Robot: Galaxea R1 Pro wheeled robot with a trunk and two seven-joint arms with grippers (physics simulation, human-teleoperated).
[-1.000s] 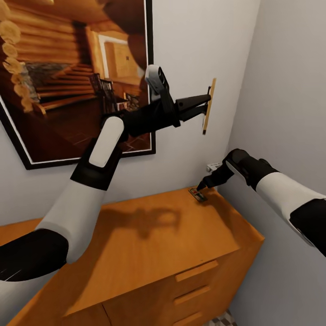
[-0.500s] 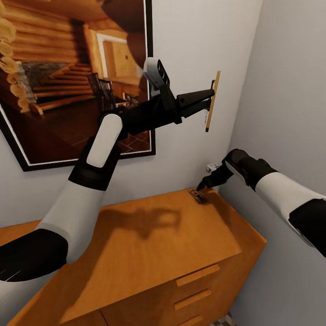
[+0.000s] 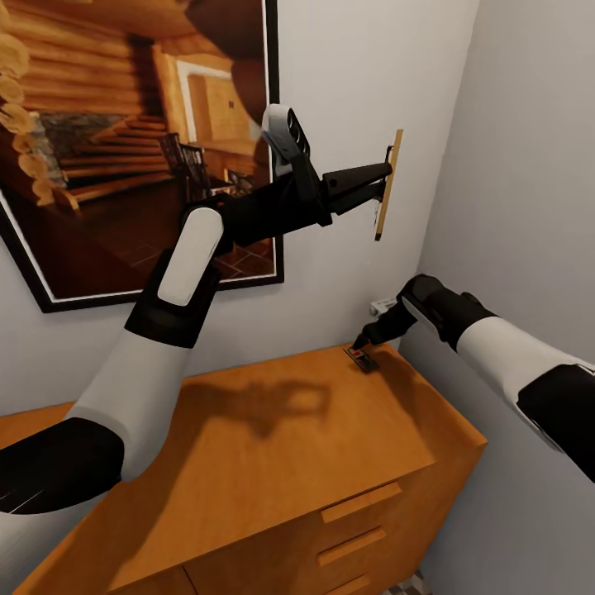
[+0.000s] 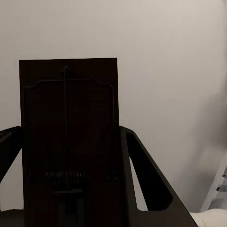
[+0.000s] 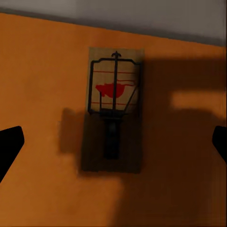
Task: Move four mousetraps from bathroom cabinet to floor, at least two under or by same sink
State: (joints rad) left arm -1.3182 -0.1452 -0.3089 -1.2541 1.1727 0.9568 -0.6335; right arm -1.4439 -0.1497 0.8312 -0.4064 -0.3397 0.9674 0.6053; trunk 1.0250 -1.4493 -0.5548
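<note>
My left gripper is raised in front of the wall, shut on a tan mousetrap held edge-on; in the left wrist view that mousetrap stands dark between the fingers. A second mousetrap lies flat at the far right corner of the orange-brown cabinet top. My right gripper hovers just above it, pointing down. In the right wrist view the mousetrap, with wire bar and red patch, lies between the widely spread fingertips, so the gripper is open.
A large framed picture of a log-house interior hangs on the wall behind my left arm. A grey side wall stands close on the right. Drawer fronts with slim handles face me, and a bit of patterned floor shows below.
My right gripper has lowered a little and shifted slightly left above the mousetrap on the cabinet. The left arm rose a little a second ago and has held still since.
</note>
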